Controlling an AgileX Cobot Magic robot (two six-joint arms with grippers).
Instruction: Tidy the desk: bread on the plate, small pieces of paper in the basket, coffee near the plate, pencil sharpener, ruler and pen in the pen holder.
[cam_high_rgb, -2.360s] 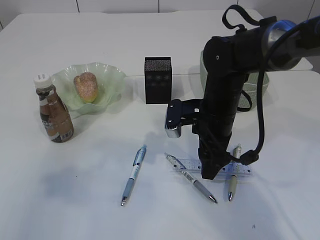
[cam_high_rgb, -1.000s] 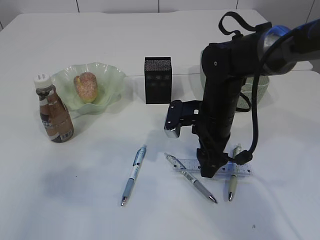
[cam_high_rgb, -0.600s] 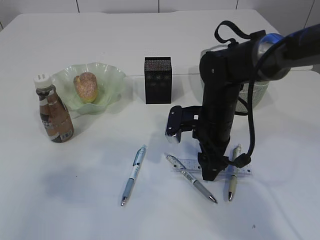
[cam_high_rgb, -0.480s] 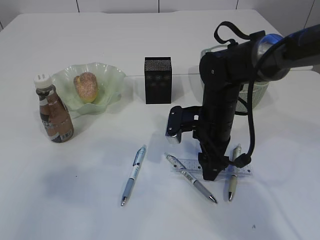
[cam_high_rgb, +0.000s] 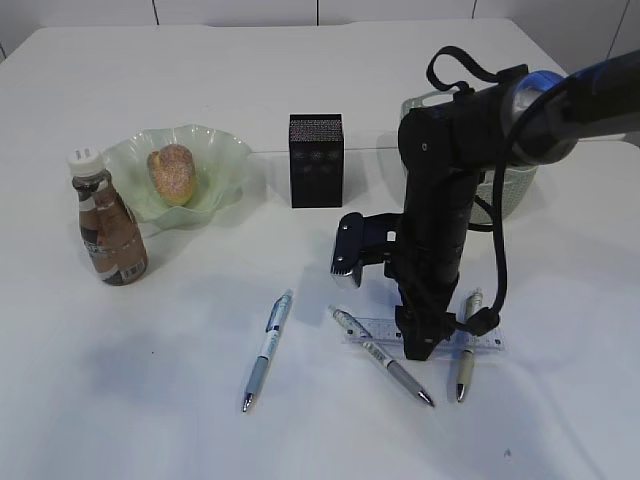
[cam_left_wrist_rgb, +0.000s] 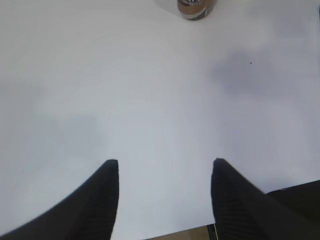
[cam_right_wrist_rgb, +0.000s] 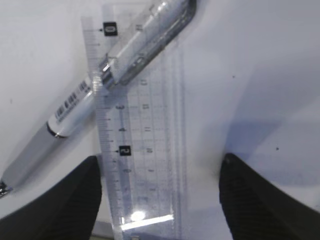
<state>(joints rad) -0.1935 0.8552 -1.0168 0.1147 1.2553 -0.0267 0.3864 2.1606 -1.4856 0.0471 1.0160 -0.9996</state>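
Nearest the camera, three pens lie on the white tabletop: a blue pen on its own, a grey pen whose upper end lies across one end of the clear ruler, and a green-grey pen crossing the ruler's other end. The right claw points straight down over the ruler's middle. In the right wrist view its jaws stand wide apart on either side of the ruler, empty, with nothing gripped yet.

Over the last couple of seconds the right arm has shifted its upper links and settled slightly, while the claw tip has kept its place above the ruler and its opening has not changed. This looks like final lining-up for a ruler pick, and the overlapping grey pen could be dragged along.

The left claw hangs open and empty over bare tabletop, the coffee just visible ahead.

Farther back, the coffee stands beside the plate, which holds the bread. The pen holder stands mid-table, and the basket sits behind the arm.
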